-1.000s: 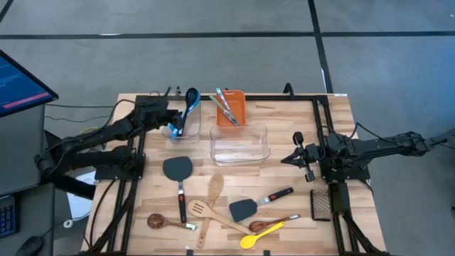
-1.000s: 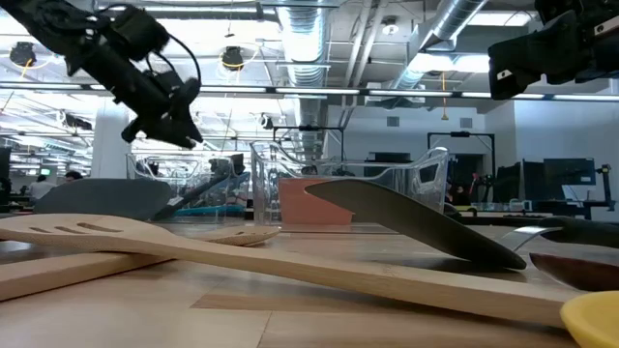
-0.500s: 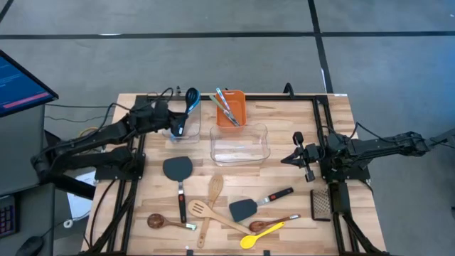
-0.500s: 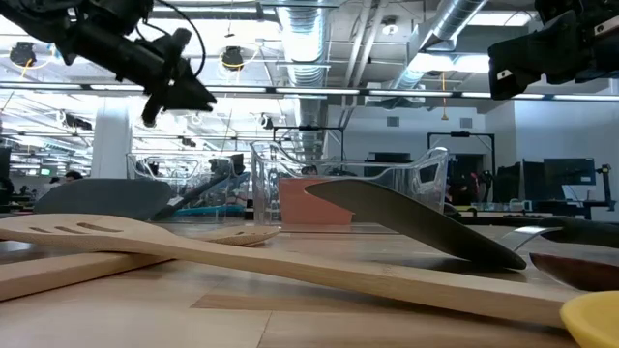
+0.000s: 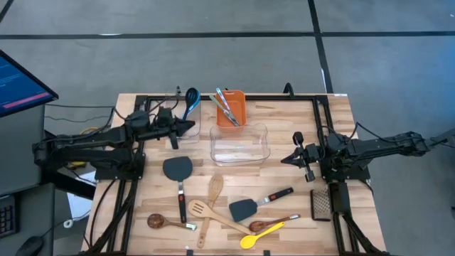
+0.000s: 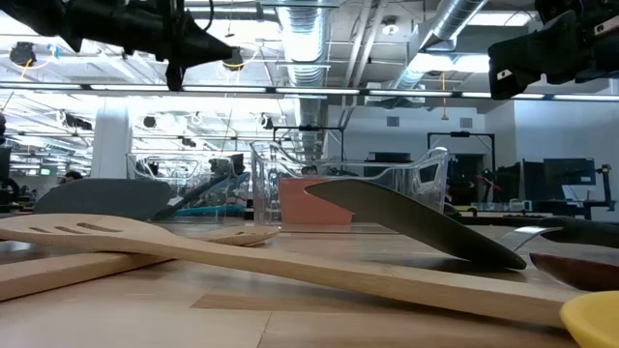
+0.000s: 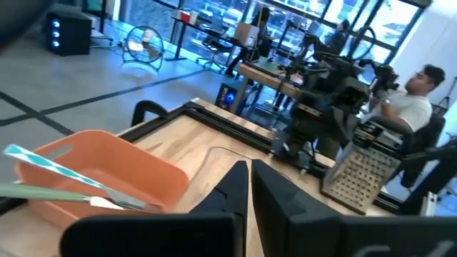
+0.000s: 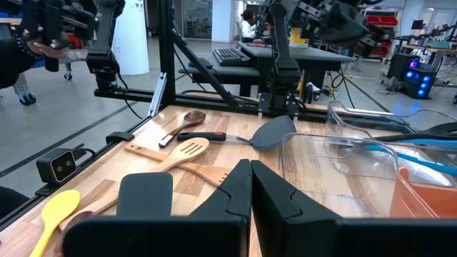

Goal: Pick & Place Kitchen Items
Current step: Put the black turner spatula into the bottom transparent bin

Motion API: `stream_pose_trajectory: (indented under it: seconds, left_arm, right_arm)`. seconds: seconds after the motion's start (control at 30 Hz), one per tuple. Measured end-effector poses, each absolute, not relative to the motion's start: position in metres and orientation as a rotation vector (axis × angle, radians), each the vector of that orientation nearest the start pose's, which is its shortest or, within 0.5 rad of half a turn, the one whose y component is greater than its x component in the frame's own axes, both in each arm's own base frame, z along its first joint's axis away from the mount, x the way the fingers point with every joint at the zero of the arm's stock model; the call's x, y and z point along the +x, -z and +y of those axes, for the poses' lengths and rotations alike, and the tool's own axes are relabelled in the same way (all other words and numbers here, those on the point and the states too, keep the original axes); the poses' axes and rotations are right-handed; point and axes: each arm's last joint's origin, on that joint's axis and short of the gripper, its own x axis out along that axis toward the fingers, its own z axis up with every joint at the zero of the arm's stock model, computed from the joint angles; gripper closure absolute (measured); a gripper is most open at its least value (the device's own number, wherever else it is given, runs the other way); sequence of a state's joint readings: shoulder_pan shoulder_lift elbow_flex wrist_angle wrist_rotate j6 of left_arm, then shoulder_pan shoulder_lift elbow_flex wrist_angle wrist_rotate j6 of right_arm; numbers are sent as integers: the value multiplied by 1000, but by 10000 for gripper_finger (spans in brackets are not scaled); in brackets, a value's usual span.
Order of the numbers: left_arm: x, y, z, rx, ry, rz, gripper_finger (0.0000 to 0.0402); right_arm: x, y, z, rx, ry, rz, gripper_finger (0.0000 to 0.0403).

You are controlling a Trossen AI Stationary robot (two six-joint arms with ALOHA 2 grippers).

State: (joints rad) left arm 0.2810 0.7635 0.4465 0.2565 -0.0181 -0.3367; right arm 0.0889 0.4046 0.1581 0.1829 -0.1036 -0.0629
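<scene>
Wooden worktop (image 5: 284, 135) carried most of the utensils (image 5: 213, 206) scattered along its front edge, wooden, black and one yellow spoon (image 5: 257, 235). Near the back edge, a blue spoon (image 5: 190, 99) stood in a clear tub (image 5: 186, 122) beside the orange bin (image 5: 231, 108). Left gripper (image 5: 190, 126) hovered over that tub, fingers pressed together, empty. Right gripper (image 5: 284, 159) (also pressed together) waited by the right edge.
</scene>
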Motion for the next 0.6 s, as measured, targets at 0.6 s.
stream_pose_trajectory:
  seconds: [0.6]
  left_arm:
    - [177, -262, -1, -329, -188, 17, 399]
  right_arm:
    - [125, -200, 14, -62, -194, 57, 403]
